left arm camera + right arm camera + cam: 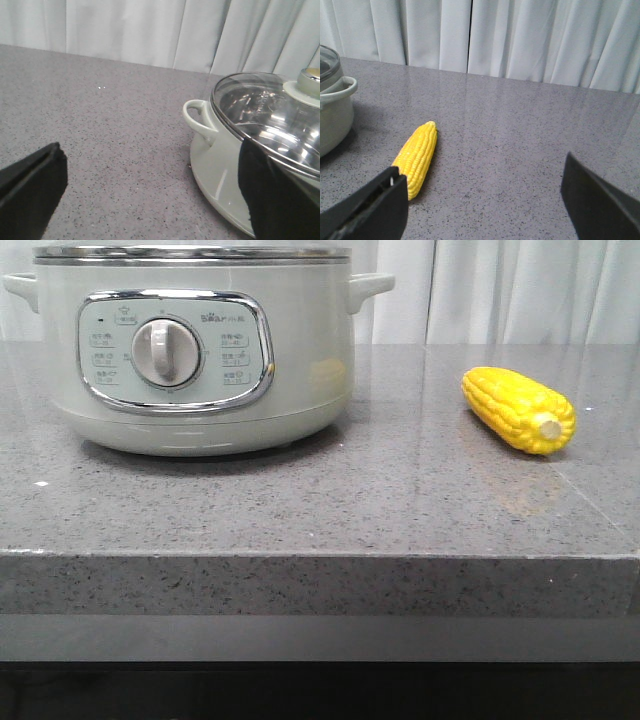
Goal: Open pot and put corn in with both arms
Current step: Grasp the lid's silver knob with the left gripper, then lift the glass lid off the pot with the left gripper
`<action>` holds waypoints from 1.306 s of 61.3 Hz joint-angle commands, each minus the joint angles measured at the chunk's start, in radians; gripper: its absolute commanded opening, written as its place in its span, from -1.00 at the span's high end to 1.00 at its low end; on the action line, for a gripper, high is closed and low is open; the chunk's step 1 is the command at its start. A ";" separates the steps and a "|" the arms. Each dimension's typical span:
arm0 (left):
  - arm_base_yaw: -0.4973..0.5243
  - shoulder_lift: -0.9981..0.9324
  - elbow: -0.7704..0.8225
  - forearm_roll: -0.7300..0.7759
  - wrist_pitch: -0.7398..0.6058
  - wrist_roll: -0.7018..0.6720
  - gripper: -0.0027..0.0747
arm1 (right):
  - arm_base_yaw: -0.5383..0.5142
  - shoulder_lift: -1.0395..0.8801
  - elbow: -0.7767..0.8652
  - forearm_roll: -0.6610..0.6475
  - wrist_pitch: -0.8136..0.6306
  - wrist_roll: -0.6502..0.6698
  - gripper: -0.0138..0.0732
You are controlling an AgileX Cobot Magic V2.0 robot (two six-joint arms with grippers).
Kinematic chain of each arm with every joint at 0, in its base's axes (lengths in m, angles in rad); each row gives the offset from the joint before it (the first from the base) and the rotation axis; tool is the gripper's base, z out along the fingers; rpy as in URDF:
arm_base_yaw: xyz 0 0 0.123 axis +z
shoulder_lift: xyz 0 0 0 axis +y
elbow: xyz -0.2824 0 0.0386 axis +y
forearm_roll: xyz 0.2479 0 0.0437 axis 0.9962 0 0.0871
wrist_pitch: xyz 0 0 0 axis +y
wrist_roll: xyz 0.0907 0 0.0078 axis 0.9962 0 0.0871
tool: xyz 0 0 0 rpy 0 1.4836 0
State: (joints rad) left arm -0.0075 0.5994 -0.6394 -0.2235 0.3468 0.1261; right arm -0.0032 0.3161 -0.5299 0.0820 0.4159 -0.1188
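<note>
Large round pale grey-green electric pot [200, 350] standing on speckled grey stone desk [330, 510], toward the robot's left, chrome-framed control panel with round dial [167, 352] facing forward. Steel-rimmed glass lid [272, 120] seated on the rim, pale knob [310, 85] on top; pot not yet opened. Bright yellow corn cob [518, 408] lying on its side on the desk, well apart from the pot on the robot's right, pale stub end toward the front edge. Left hand [150, 200] spread wide, holding nothing; one dark finger [272, 192] overlapping the pot wall in the left wrist view, contact not determinable, the other over bare desk. Right hand [485, 200] likewise spread wide and empty, cob lying ahead of it and off toward one finger [370, 207], not between the two. Neither arm visible in the front view. Task judged at its start: lid on, cob untouched. Risks noted: small smooth knob liable to slip from a poorly centred grip, letting the glass lid drop onto the rim or desk; left hand at present offset toward the side handle [200, 120], so a descent without re-centring likely to strike the lid edge. Rounded cob liable to roll if pinched off-axis or nudged by one finger first. Lid lifted too little likely to obstruct the cob's entry.
</note>
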 commanded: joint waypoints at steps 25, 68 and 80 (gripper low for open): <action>-0.033 0.573 -0.721 -0.371 0.486 0.188 -0.81 | -0.002 0.016 -0.029 -0.003 -0.073 -0.007 -0.78; -0.388 1.077 -1.211 -0.063 0.492 0.072 -0.81 | -0.002 0.016 -0.029 -0.003 -0.070 -0.007 -0.78; -0.388 1.097 -1.209 -0.037 0.482 0.072 -0.81 | -0.002 0.016 -0.029 -0.003 -0.070 -0.007 -0.78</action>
State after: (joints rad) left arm -0.3869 1.7337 -1.8135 -0.2507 0.8917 0.2094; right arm -0.0032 0.3161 -0.5299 0.0820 0.4205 -0.1188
